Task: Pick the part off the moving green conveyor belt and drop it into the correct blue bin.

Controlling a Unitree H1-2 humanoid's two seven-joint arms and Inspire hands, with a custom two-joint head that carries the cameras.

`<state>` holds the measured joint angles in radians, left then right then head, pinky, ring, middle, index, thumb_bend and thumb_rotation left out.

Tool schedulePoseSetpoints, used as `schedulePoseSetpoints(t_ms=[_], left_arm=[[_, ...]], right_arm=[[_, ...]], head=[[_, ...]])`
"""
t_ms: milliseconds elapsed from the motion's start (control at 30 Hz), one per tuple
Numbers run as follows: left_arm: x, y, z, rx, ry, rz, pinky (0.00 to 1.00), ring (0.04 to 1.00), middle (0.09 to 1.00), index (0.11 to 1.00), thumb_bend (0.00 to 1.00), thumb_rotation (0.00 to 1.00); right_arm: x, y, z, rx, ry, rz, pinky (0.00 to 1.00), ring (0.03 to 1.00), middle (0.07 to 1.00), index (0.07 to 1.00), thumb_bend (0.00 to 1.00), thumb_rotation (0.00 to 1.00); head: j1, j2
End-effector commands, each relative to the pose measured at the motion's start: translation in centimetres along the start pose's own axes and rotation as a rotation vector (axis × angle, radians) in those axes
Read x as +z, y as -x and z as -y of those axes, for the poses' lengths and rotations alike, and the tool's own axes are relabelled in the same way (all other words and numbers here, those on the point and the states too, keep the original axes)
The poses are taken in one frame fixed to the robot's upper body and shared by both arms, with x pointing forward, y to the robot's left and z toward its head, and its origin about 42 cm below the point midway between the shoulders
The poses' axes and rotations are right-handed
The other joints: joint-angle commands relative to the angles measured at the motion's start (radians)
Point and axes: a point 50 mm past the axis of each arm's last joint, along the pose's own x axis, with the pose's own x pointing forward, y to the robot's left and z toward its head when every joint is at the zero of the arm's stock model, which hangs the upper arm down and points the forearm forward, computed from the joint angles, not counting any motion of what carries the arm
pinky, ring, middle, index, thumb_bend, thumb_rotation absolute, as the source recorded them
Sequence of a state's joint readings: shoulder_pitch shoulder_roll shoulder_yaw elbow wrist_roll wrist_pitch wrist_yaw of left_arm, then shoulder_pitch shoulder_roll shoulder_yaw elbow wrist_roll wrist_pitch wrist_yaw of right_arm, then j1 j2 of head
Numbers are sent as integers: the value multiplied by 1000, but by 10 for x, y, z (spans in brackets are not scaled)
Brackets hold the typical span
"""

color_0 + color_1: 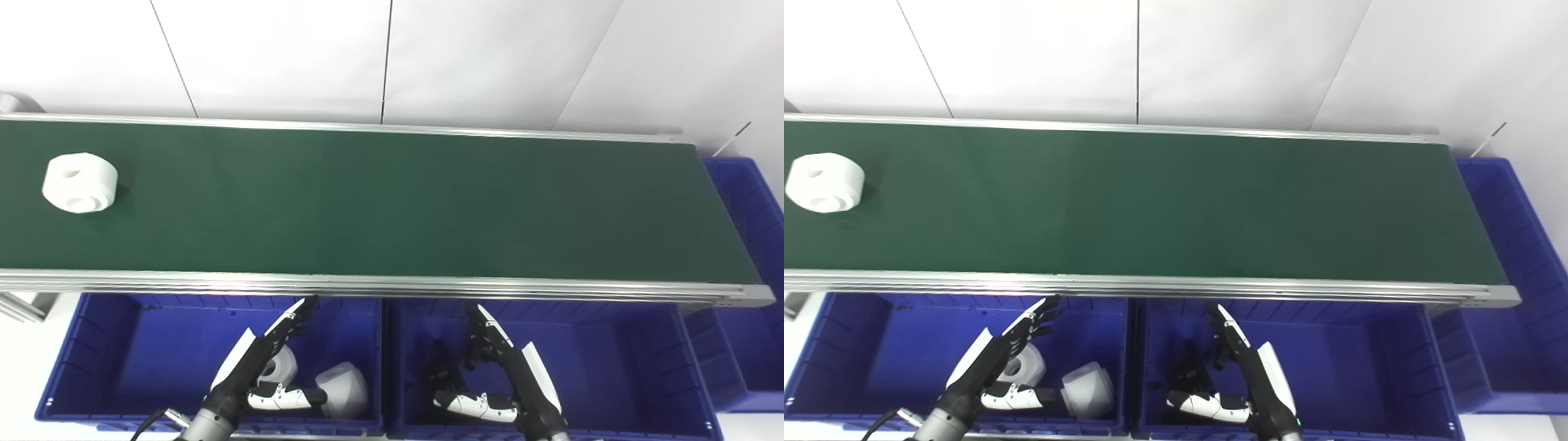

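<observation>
While on belt [392,202] far left, white part [79,182], bore facing up-front.

A plain industrial test cell or lab: a long green conveyor belt [392,202] in aluminium rails [380,286] runs before bare white wall panels [392,55], with blue plastic sorting bins [153,361] ranged below and at its end.
</observation>
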<state>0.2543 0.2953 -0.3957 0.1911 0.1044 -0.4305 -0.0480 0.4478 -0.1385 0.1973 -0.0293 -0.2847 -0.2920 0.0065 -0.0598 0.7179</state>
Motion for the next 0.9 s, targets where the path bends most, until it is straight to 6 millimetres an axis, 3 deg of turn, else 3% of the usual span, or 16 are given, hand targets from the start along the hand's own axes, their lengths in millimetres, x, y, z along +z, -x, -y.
schedulePoseSetpoints(t_ms=[0,867], left_arm=[[10,-4,-5,13,-9,68,876,932,970,968,916,550],[9,-5,-7,14,-15,67,870,924,966,966,909,551]], right_arm=[[8,-1,3,-21,-6,73,851,904,937,941,878,353],[8,-2,3,-8,-7,63,856,914,941,950,884,366]], head=[[0,1],[7,-4]])
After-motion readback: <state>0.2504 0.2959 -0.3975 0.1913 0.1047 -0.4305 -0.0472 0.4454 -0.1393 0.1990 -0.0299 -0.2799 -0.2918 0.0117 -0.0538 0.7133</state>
